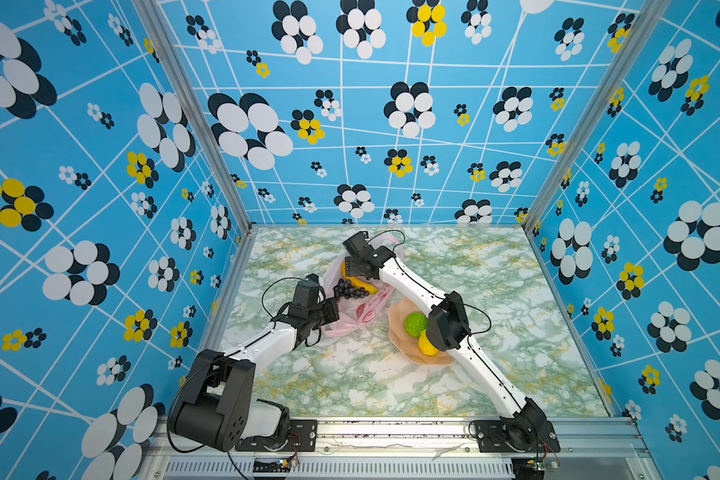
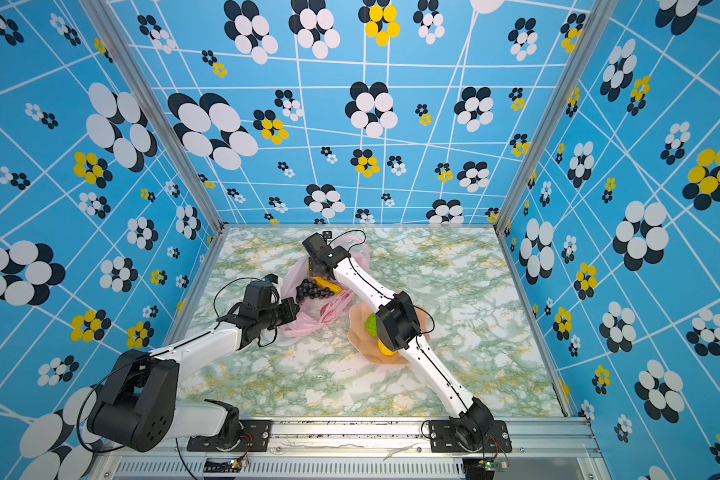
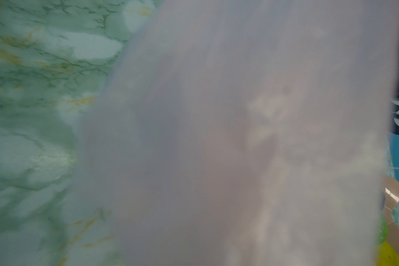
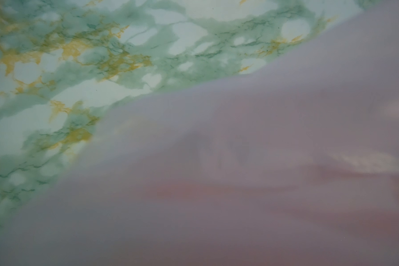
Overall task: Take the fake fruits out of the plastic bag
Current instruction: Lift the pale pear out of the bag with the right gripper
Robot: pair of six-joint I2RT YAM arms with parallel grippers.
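The plastic bag (image 1: 352, 322) is lying crumpled on the table (image 1: 350, 386) between the two grippers. A black grape bunch (image 1: 350, 289) and a yellow banana (image 1: 368, 287) are showing in its open mouth, just beside the right gripper (image 1: 353, 268). Whatever else the bag is holding is hidden by the film. A green fruit (image 1: 415, 324) and a yellow fruit (image 1: 427, 345) are sitting in the peach dish (image 1: 400, 347), nearer to me than the right gripper and under that arm's elbow. So the job is looking partly done, with at least the grapes and banana left to come out. The right arm is stretching long across the dish, its wrist bending down into the bag. I cannot tell whether its jaws are open, as pink film is covering its wrist view. The left arm is reaching in low, with the left gripper (image 1: 335, 314) closed and apparently pinching the bag's edge nearest to it.
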